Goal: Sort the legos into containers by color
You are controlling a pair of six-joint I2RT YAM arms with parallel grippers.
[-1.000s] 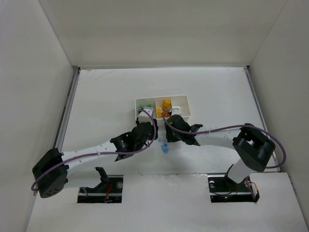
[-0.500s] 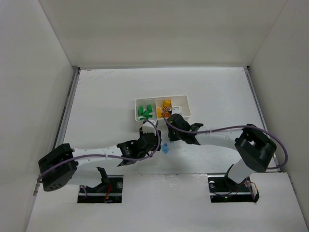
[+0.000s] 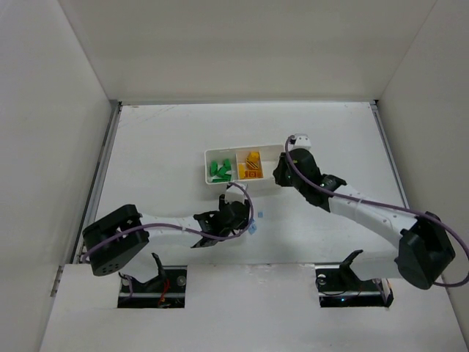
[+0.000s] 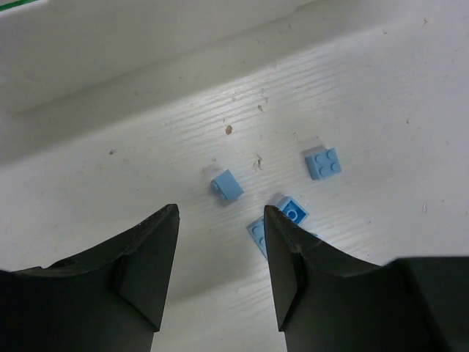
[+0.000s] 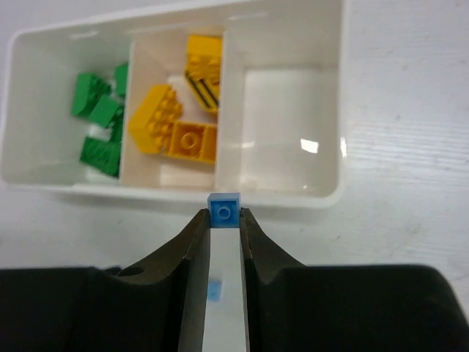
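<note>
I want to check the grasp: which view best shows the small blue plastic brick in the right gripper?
The right wrist view: the small blue plastic brick sits pinched in the right gripper, unobstructed. In the top view the gripper hides it. The left wrist view shows only loose blue bricks on the table.

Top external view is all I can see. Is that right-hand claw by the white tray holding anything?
Observer: Yes. The right gripper is shut on one blue lego brick, right at the tray's near wall.
Operator: Any blue ones inside the tray?
Observer: No. Its right compartment is empty; yellow-orange bricks lie in the middle one, green bricks in the left.
Operator: And the other claw?
Observer: The left gripper is open and holds nothing, above loose blue bricks on the table.
</note>
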